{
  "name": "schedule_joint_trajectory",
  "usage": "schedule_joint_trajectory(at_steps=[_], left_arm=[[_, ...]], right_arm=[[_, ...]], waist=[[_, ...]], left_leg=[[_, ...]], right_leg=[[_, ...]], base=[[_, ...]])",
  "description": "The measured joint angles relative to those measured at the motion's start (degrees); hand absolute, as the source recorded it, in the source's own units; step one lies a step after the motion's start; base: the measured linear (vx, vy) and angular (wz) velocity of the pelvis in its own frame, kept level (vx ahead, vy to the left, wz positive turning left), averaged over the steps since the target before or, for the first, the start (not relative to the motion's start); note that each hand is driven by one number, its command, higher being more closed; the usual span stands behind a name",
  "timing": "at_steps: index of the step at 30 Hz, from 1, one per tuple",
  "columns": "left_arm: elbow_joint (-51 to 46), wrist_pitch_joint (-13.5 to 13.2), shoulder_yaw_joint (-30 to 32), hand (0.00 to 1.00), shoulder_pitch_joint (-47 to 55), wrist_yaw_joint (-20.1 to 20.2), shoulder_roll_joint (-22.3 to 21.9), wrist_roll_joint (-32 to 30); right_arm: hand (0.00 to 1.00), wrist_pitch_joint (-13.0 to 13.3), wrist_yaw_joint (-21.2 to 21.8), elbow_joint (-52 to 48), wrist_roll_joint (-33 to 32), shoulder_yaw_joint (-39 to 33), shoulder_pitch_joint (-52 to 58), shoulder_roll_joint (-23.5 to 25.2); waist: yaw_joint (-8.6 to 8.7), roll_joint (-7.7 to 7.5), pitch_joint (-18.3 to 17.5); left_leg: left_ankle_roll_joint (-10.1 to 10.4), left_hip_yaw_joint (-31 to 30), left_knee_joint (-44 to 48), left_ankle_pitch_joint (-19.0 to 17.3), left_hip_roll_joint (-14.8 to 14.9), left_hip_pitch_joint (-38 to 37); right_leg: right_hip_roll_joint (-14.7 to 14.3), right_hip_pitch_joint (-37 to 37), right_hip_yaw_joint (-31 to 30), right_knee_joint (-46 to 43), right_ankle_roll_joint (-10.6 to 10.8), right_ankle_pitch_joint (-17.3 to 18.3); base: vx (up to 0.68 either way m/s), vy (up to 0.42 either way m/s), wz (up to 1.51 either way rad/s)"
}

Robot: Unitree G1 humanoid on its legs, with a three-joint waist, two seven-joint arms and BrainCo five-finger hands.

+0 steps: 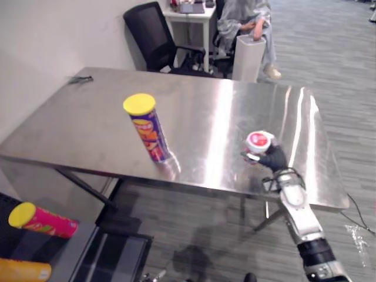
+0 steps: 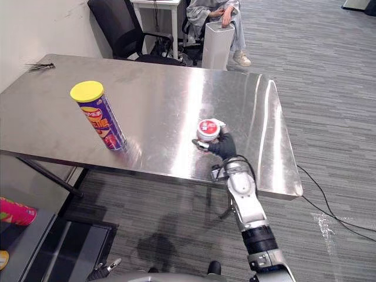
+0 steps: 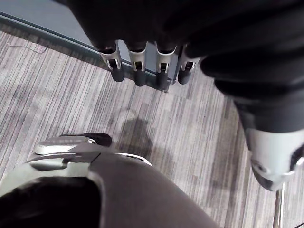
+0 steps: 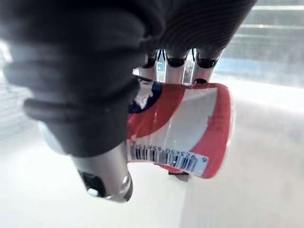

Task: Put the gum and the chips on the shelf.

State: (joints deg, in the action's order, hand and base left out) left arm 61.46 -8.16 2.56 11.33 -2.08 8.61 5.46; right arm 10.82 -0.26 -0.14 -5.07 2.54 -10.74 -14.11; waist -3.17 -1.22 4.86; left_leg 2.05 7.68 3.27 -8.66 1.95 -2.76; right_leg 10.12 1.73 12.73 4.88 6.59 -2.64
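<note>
Right hand (image 2: 225, 147) curled round the gum tub (image 2: 207, 129) at the tabletop's (image 2: 164, 88) near edge.
Left hand (image 3: 138, 70) hangs straight-fingered over carpet (image 3: 61, 95). To the left stands the chips can (image 2: 104, 122); a loose hold on the smooth tub could drop it off that edge.

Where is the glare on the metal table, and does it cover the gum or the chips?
Left eye view: white glare streaks cross the steel table, beside the red-and-white gum tub held in the right hand, clear of the purple yellow-lidded chips can. Right wrist view: table glows white. Left wrist view: left hand over evenly lit grey carpet.
</note>
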Motion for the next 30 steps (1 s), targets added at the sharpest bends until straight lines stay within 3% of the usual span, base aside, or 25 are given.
schedule_joint_trajectory(at_steps=[6,20,27,30], left_arm=[[0.02,0.01,0.18,0.0,0.98,0.16,-0.02,0.02],[0.02,0.08,2.07,0.0,1.34,0.79,-0.87,0.02],[0.04,0.22,2.41,0.0,-0.25,0.84,-0.97,1.23],[-0.22,0.65,2.38,0.0,-1.67,0.66,-1.39,2.82]], right_arm=[[1.0,1.5,0.61,-6.67,-2.93,-5.54,4.23,-2.16],[1.0,1.91,0.82,-10.39,-5.03,-11.74,12.75,-1.11],[1.0,1.91,0.49,-9.73,-6.94,-8.82,11.3,0.89],[1.0,1.93,0.05,-6.46,-9.02,-4.84,6.17,1.73]], waist=[[1.52,0.01,-0.03],[1.54,0.81,-1.06],[1.7,1.24,0.12],[1.24,1.84,0.72]], left_leg=[[0.12,1.07,0.13,-0.09,0.4,-0.82],[0.4,0.78,0.58,-0.28,0.93,-0.8],[0.43,-6.58,7.42,-0.27,1.01,6.51],[1.94,-12.83,6.44,2.57,0.75,11.24]], right_leg=[[-0.26,0.36,-0.82,-0.09,0.02,0.03],[-0.74,0.57,-0.52,-0.27,-0.02,0.09],[0.77,-4.1,5.04,-11.01,-1.54,5.38],[1.62,-7.26,10.93,-15.72,-3.13,7.59]], base=[[-0.04,-0.016,-0.09],[-0.01,-0.006,0.0],[-0.09,-0.031,0.49],[-0.18,-0.103,1.07]])
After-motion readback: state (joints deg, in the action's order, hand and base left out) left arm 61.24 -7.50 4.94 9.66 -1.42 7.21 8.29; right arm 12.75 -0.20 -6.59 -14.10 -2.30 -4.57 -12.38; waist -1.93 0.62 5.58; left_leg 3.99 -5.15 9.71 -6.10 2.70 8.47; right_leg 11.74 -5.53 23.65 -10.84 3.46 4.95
